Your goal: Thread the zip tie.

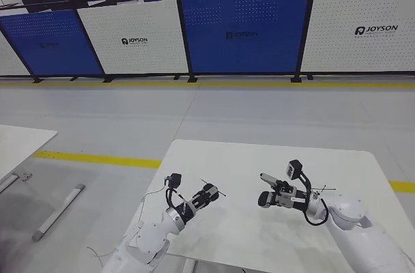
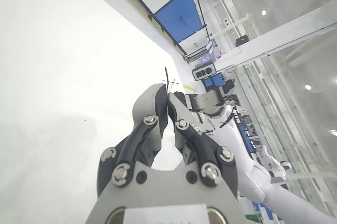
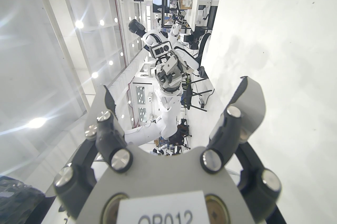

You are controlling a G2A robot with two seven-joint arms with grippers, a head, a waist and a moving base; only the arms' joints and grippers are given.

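Pinching zip tie (image 2: 166, 77) — L claw (image 2: 168, 96), mostly hidden

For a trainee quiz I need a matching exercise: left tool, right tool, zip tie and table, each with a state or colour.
Column one:
1 left tool
2 right tool
3 zip tie
4 table

Column two:
A white
B open, empty
C shut
D black, thin, pinched

Pairs: 1-C, 2-B, 3-D, 4-A.
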